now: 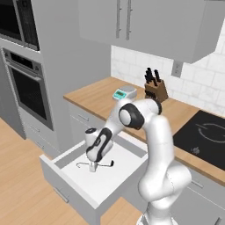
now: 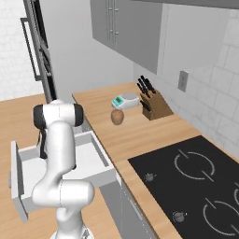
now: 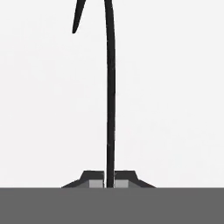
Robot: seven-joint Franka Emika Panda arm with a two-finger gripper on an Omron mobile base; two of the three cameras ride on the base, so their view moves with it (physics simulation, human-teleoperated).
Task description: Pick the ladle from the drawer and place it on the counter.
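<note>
In the hand view the ladle (image 3: 111, 87) runs straight toward 12 o'clock from between the fingers (image 3: 97, 180), which are pinched shut on its thin handle — it lies in the open drawer (image 1: 70, 182), with the drawer's white floor behind — so the lift is probably next.

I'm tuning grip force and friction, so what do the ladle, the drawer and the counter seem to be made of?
The ladle looks like thin, matte black plastic or coated metal: uniformly dark, no shine; I can't tell which. The drawer appears to be smooth painted board or laminate: plain white inside, flat light-grey front. The counter looks like wood or wood-look laminate, with light-brown grain lines. The end effector pinches the ladle's handle.
</note>
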